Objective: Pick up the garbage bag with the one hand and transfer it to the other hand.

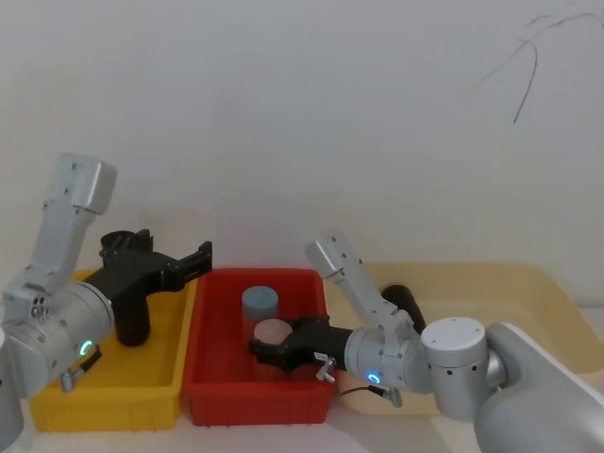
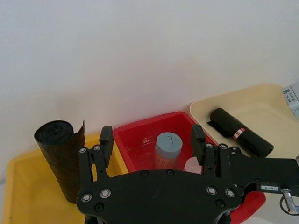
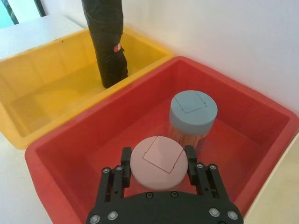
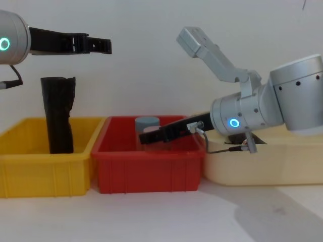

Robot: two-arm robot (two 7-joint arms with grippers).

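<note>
The garbage bag lay flat in the cream tray, untouched. The left end effector hovered open above the yellow bin, while the right end effector, fingers spread, straddled a pink-capped jar in the red bin. A good pick would probably mean backing clear of the jar and closing squarely across the roll's middle.

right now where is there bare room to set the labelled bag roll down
Roomiest: the yellow bin, floor bare beside the upright black roll. The cream tray is bare around the garbage bag. The red bin is crowded: two capped containers, with the right gripper around the pink one.
</note>
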